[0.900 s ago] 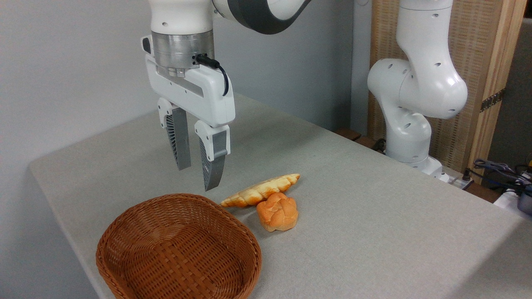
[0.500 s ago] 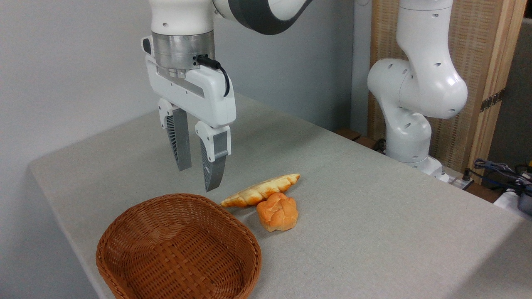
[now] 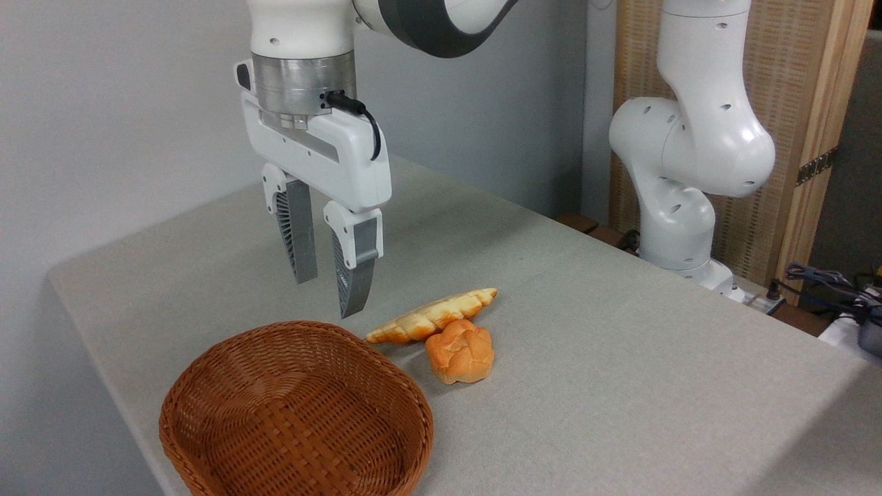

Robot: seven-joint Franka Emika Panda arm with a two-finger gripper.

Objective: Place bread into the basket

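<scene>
So, bread (image 3: 433,315) laid on the counter (image 3: 620,358) just right of and below the tool (image 3: 325,296), fingers spread and holding nothing, basket (image 3: 296,413) seen with nothing inside, round roll (image 3: 460,351) touching the bread.

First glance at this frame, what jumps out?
The white two-finger gripper hangs open and empty above the grey table, just behind the oval reddish-brown wicker basket at the front left. Right of the basket lie the long pointed golden loaf and, touching its near side, the small round knotted orange roll. The basket holds nothing.
</scene>
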